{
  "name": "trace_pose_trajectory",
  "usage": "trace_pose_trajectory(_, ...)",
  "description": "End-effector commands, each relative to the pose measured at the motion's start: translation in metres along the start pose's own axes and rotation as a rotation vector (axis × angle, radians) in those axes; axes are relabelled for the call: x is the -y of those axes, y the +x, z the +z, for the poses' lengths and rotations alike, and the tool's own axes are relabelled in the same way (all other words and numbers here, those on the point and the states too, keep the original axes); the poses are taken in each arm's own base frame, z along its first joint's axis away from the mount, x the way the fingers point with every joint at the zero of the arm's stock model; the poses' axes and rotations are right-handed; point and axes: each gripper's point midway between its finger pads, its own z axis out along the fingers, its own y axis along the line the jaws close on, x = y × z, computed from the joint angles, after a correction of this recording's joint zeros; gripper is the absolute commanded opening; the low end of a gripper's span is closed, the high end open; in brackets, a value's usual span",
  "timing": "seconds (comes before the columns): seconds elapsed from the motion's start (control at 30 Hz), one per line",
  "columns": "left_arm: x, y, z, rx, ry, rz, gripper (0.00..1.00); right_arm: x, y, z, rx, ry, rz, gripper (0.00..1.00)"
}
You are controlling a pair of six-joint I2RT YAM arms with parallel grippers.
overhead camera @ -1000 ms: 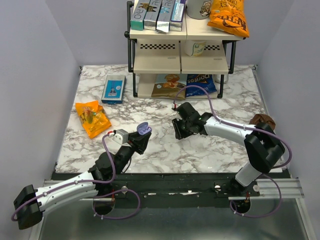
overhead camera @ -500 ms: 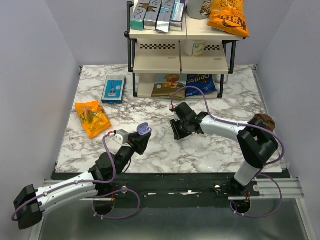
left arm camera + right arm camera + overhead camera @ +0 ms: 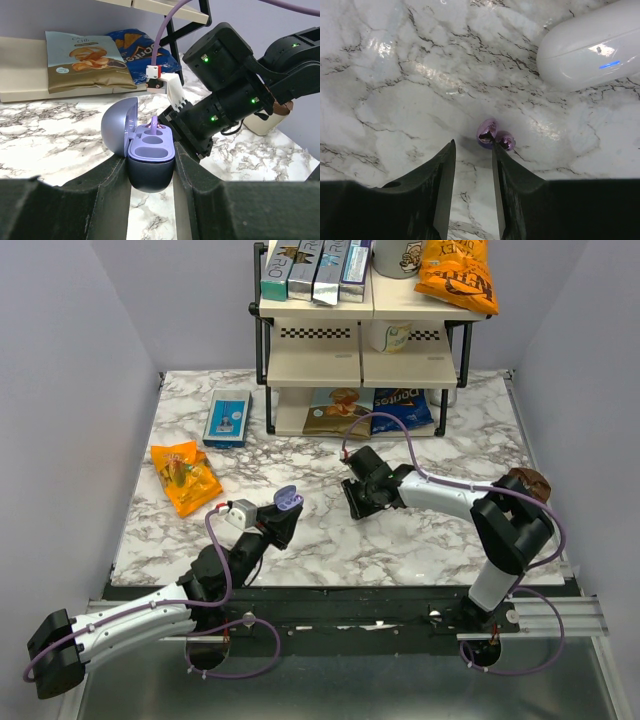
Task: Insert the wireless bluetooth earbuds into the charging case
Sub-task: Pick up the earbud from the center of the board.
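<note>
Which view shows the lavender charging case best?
Left wrist view: the small round lavender plastic charging case sits central, lid open. The top view shows it tiny; the right wrist view, not at all.

The charging case (image 3: 150, 155) sits gripped between the left jaws, over the bench (image 3: 420, 540). Right of the case, the wireless bluetooth earbuds (image 3: 495, 136) lie on the bench, seemingly touching each other, at the tips of the right jaws, with a glossy white rounded object just beyond them. Behind the charging case stands a shelf rack (image 3: 315, 365), a chip bag (image 3: 338, 408) and a Doritos bag (image 3: 402, 408) on its bottom shelf. Left of the case lies a snack bag (image 3: 185, 477); a flat box (image 3: 228, 417) lies farther back.
</note>
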Motion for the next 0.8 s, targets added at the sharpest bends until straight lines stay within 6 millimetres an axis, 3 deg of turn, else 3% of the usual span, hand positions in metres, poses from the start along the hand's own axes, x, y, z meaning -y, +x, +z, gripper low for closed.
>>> trace_pose_trajectory(0.0, -0.001, -0.004, -0.001, 0.025, -0.007, -0.016, 0.00, 0.011, -0.001, 0.006, 0.006, 0.065, 0.005, 0.42)
trace_pose_trajectory(0.5, -0.001, -0.003, -0.002, 0.025, -0.007, -0.019, 0.00, 0.013, 0.005, 0.014, -0.022, 0.075, 0.001, 0.33)
trace_pose_trajectory(0.77, -0.001, -0.003, -0.002, 0.025, -0.006, -0.019, 0.00, 0.016, 0.010, 0.019, -0.041, 0.086, 0.001, 0.24)
